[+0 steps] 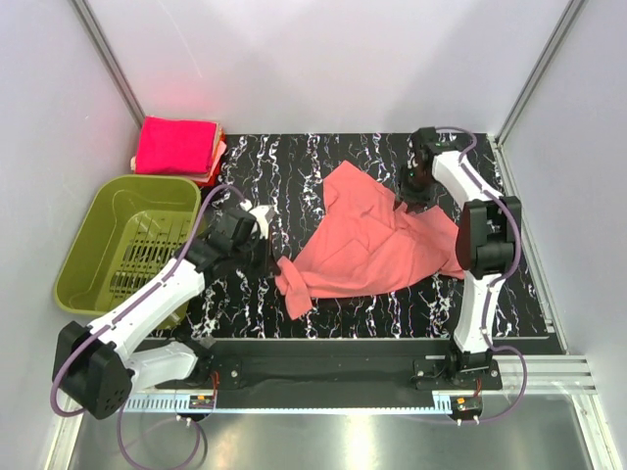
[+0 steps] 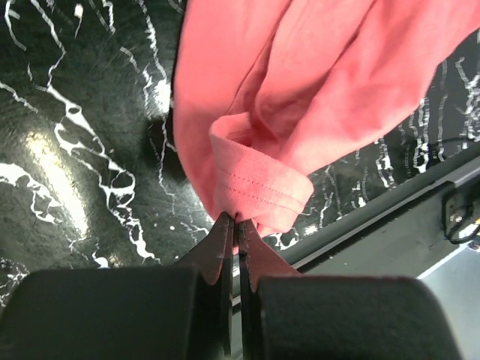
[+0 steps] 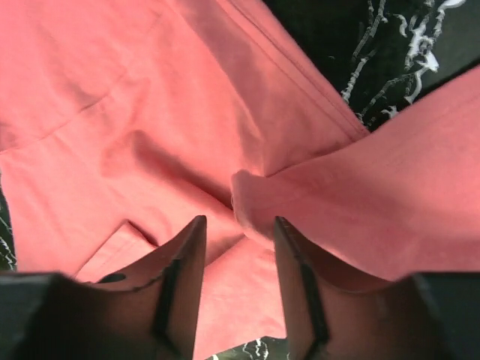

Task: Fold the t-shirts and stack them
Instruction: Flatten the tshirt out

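A large salmon-coral t-shirt point(image 1: 372, 240) lies crumpled across the middle of the black marbled mat. My left gripper point(image 1: 272, 262) is shut on its near-left sleeve hem point(image 2: 259, 191), the jaws pinched on the stitched edge. My right gripper point(image 1: 411, 201) hovers over the shirt's far-right part; its jaws stand open with a fold of cloth point(image 3: 259, 206) between the fingertips point(image 3: 193, 232). Folded magenta-pink t-shirts point(image 1: 176, 145) are stacked at the far left corner.
An olive-green plastic basket point(image 1: 127, 240) stands on the left beside the mat. The mat's near edge and a metal rail point(image 1: 343, 392) run along the front. White walls close in the back and sides.
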`<action>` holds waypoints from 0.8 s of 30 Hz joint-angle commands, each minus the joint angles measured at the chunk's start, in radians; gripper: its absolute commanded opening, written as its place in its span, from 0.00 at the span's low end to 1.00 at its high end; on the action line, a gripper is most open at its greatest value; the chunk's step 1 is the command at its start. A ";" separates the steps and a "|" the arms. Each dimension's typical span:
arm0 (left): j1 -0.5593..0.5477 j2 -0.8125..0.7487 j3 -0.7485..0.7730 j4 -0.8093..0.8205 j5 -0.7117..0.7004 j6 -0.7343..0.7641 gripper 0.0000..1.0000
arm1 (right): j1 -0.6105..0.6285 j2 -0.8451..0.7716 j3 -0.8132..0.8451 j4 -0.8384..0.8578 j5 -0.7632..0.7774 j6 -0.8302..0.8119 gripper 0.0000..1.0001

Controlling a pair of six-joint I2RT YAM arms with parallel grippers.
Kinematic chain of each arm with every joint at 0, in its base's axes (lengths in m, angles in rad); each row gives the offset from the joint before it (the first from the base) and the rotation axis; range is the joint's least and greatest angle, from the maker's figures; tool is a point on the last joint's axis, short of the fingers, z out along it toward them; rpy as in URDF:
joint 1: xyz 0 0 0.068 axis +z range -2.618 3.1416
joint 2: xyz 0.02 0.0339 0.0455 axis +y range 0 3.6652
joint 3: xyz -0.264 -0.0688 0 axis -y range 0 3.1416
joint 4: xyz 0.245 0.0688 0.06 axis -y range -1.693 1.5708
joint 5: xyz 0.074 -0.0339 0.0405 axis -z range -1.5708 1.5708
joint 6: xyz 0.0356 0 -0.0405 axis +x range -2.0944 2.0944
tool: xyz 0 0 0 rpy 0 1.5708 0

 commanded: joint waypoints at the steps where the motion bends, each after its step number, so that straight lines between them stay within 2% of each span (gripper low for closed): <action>1: 0.002 -0.024 -0.032 0.033 -0.054 0.003 0.00 | -0.031 -0.052 0.102 -0.008 0.051 -0.017 0.50; 5: 0.026 -0.046 -0.031 -0.020 -0.145 -0.006 0.00 | -0.106 -0.034 0.148 -0.037 0.045 -0.040 0.52; 10: 0.049 -0.127 -0.005 -0.099 -0.283 0.010 0.00 | -0.173 0.033 0.130 -0.053 0.103 -0.100 0.50; 15: 0.077 -0.101 -0.008 -0.111 -0.251 0.047 0.00 | -0.230 0.139 0.212 -0.054 0.048 -0.143 0.43; 18: 0.082 -0.076 -0.012 -0.100 -0.216 0.056 0.00 | -0.233 0.185 0.249 -0.072 0.000 -0.214 0.42; 24: 0.082 -0.059 -0.011 -0.079 -0.174 0.064 0.00 | -0.240 0.198 0.189 -0.086 -0.039 -0.293 0.42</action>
